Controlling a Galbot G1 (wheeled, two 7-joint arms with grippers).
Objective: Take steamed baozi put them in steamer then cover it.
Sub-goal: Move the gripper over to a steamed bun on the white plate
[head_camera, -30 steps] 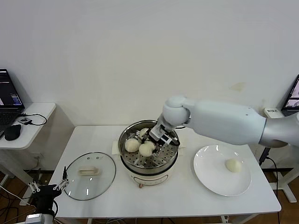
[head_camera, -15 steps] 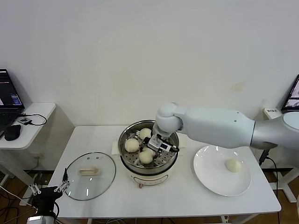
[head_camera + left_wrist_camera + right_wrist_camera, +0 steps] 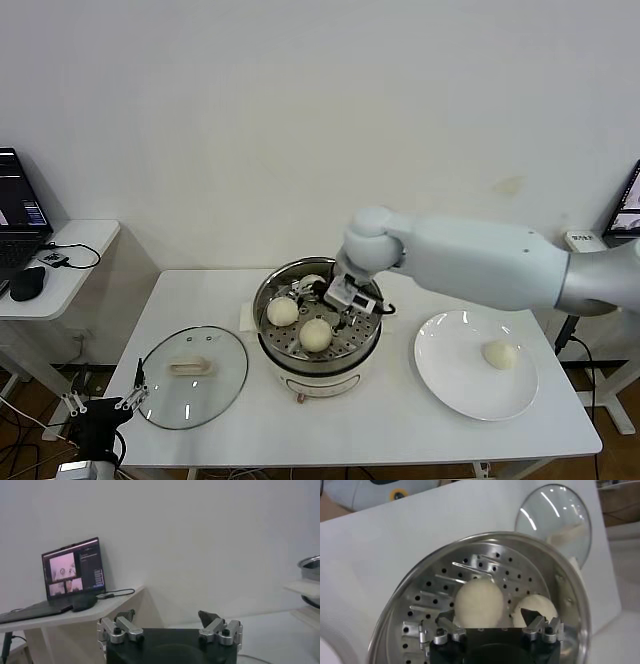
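The steamer [image 3: 368, 335] stands mid-table on its cream base. Two baozi lie on its perforated tray, one on the left [image 3: 283, 311] and one at the front [image 3: 316, 334]; a third [image 3: 308, 284] shows partly behind my right gripper. A fourth baozi [image 3: 498, 354] lies on the white plate [image 3: 450, 375]. My right gripper [image 3: 325, 300] is open and empty just above the tray. In the right wrist view it [image 3: 487, 617] hangs over one baozi [image 3: 480, 602], with another [image 3: 536, 611] beside it. The glass cover [image 3: 190, 375] lies flat on the table to the left. My left gripper [image 3: 100, 415] is parked, open [image 3: 167, 616].
A side desk [image 3: 60, 265] with a laptop [image 3: 75, 572] stands off the table's left end. The cover also shows in the right wrist view [image 3: 555, 520]. Bare tabletop [image 3: 330, 430] lies in front of the steamer.
My right gripper lowered the baozi onto the steamer tray, let go of it and lifted back a little. The left arm has not moved.
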